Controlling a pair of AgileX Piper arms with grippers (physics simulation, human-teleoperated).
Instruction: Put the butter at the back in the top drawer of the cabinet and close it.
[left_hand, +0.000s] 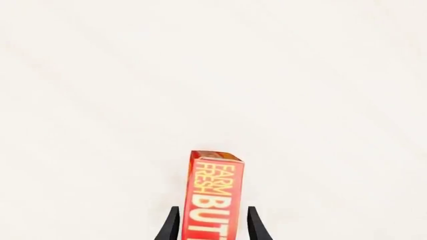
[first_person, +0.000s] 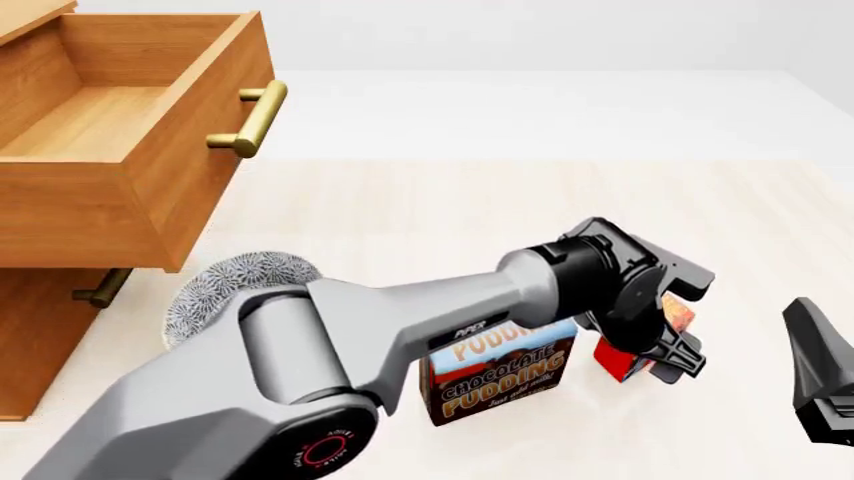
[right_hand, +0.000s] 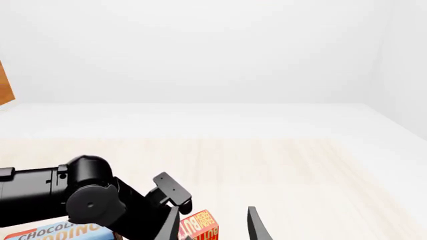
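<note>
The butter (left_hand: 217, 195) is a small red and orange box. In the left wrist view it lies between my left gripper's fingers with a thin gap on each side. In the front view the butter (first_person: 617, 358) sits low at the table, right of the pudding box, mostly hidden by my left gripper (first_person: 661, 345), which is open around it. It also shows in the right wrist view (right_hand: 200, 226). My right gripper (first_person: 817, 350) is open and empty at the right edge. The top drawer (first_person: 134, 150) of the cabinet (first_person: 40, 340) is pulled out and looks empty.
The chocolate pudding box (first_person: 501, 385) stands upright just left of the butter, under my left arm. A grey speckled round object (first_person: 240, 290) lies near the cabinet. The drawer's brass handle (first_person: 254, 120) juts toward the table. A lower drawer handle (first_person: 100, 290) shows beneath.
</note>
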